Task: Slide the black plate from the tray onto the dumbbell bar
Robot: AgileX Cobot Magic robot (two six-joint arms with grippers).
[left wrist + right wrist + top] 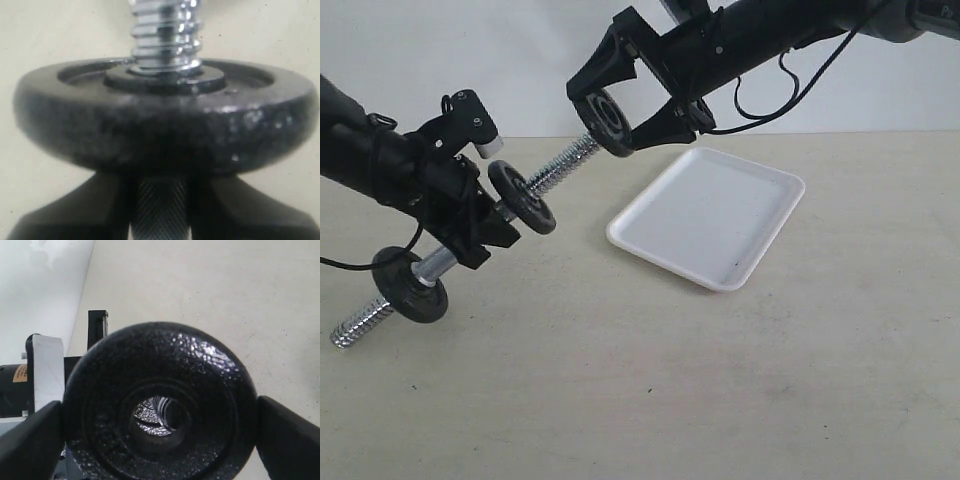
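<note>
Plate black, round, pebbled; bar threads glint through hole.

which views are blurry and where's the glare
Left wrist view: the mounted disc is blurred up close, glare on the dumbbell bar threads. Right wrist view: the black plate is fairly sharp, with speckled highlights. Exterior view: even soft light, everything sharp.

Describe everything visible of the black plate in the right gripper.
The black plate is a round, rough-textured disc, apparently cast metal, with a raised rim and central hole. The right gripper clamps its edge from both sides, holding it on edge in the air, off the tray. The threaded tip of the dumbbell bar shows through its hole; contact unclear.
</note>
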